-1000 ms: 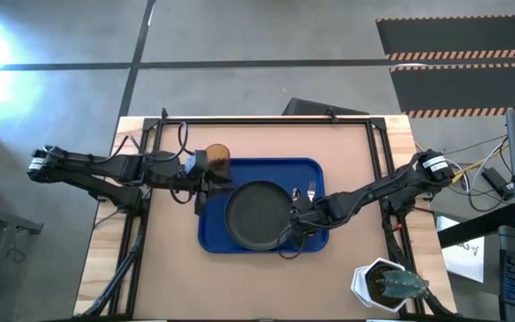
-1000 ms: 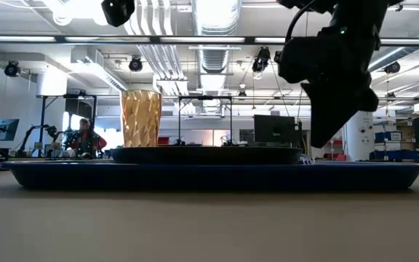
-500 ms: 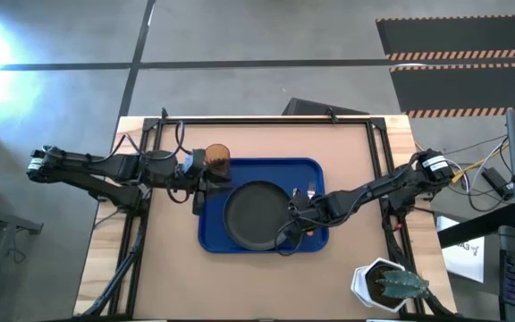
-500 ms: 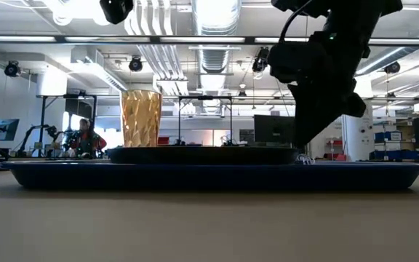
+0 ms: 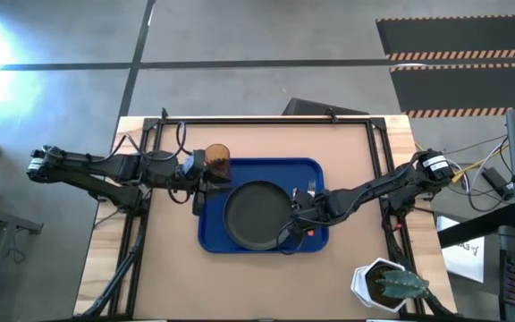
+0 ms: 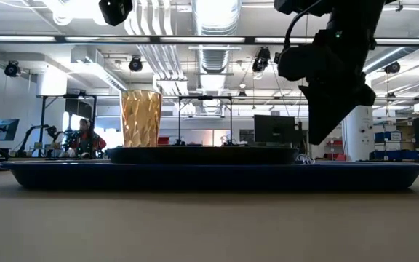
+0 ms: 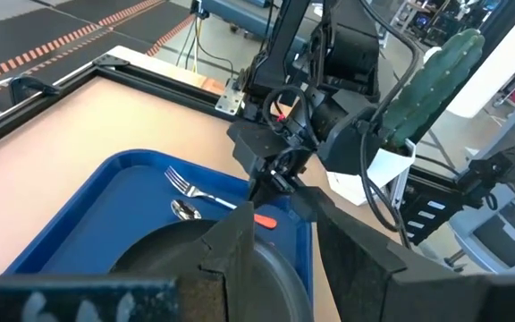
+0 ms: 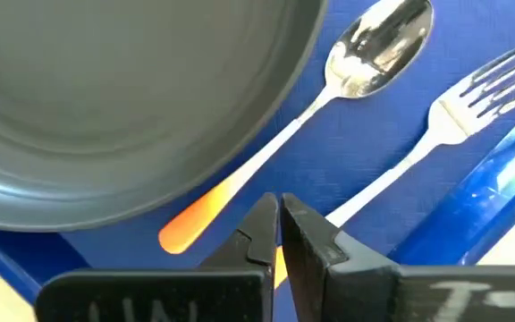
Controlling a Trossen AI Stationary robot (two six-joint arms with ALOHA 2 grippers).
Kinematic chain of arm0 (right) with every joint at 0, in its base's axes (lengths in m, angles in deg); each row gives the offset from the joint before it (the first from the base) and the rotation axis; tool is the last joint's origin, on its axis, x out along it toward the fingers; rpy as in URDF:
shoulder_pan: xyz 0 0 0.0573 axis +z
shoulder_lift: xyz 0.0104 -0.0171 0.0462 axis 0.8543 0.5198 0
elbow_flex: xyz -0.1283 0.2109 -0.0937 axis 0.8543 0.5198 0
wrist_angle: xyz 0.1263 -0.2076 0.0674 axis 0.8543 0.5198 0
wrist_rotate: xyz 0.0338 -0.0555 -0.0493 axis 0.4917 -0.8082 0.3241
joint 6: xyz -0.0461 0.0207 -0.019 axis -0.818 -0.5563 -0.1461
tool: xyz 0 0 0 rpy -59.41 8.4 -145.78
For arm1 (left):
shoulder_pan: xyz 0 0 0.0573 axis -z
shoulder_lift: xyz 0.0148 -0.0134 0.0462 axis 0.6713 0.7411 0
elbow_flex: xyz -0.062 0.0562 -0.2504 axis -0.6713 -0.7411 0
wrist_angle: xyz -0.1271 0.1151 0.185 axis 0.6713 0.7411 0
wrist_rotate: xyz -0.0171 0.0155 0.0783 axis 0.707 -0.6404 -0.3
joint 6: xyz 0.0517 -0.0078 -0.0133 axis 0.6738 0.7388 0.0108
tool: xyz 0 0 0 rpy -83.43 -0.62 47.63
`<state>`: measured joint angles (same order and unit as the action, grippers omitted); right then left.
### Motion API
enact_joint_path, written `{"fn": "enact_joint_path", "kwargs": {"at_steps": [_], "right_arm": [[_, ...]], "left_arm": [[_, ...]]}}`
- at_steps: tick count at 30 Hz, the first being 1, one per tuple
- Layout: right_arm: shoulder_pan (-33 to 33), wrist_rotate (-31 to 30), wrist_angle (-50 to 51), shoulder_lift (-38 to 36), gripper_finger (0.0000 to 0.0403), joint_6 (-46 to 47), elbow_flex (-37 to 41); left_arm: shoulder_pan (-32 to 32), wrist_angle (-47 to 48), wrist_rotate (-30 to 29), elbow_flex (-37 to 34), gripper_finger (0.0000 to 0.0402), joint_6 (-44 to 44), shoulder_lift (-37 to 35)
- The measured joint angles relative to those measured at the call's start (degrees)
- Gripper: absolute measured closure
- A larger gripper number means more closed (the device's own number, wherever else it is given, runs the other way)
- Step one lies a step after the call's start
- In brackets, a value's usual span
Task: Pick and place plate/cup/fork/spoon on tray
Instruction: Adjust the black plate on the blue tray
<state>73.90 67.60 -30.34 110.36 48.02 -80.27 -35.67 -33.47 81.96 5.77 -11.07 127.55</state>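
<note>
Nearly finished, seemingly: round black plate [image 5: 257, 215], silver fork [image 8: 472, 116], orange-handled spoon [image 8: 347, 80] all on big blue plastic tray [image 5: 213, 237]; amber tumbler [image 5: 217, 162] at its 11 o'clock corner, whether on the tray not clear. Right gripper [image 8: 280, 228] pinched together, empty, over cutlery at 3 o'clock; left gripper [image 7: 280, 241] apart, empty.

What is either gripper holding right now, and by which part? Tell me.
Nothing. The right gripper is shut and empty above the spoon handle on the tray. The left gripper stands empty by the cup.

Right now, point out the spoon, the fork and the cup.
spoon [image 8: 378, 49]: right wrist view, on its silver bowl.
fork [image 8: 459, 121]: right wrist view, at the neck below the tines.
cup [image 6: 141, 118]: low view, mid-wall.
</note>
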Motion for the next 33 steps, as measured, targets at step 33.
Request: {"fn": "enact_joint_path", "kwargs": {"at_steps": [33], "right_arm": [[0.0,-3.09,-13.34,8.04,0.0394,0.72,0.57]], "left_arm": [[0.0,1.34,-0.02,-0.04,0.0295,0.28,0.07]]}}
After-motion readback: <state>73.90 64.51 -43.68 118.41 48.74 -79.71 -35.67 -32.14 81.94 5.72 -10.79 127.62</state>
